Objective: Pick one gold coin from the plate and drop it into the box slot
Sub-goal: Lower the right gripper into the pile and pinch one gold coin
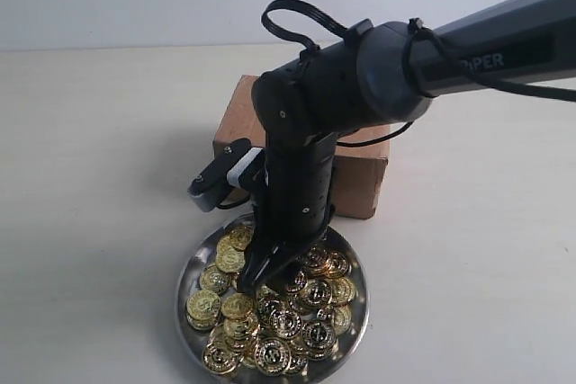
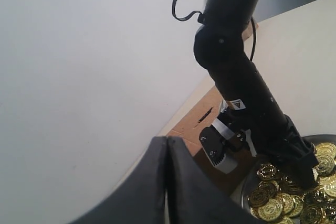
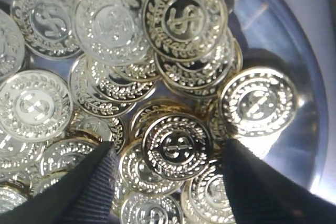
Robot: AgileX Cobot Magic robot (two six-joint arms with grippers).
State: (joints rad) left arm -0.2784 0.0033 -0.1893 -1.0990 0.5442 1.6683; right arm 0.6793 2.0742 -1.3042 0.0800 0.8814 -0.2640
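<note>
Right gripper (image 3: 169, 150) splayed above coins (image 3: 184, 17) lying flat, heaped in plate (image 3: 294, 45); left gripper (image 2: 167, 141) clenched; slot (image 2: 206, 115) seemingly runs along box (image 2: 186, 129).

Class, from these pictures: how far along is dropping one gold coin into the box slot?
Done: right gripper is down over the round shiny silver plate. In hand: its open jaws straddle one gold coin, not yet gripped. Remaining: lift, carry to the dark slot in the brown cardboard box, release.
</note>
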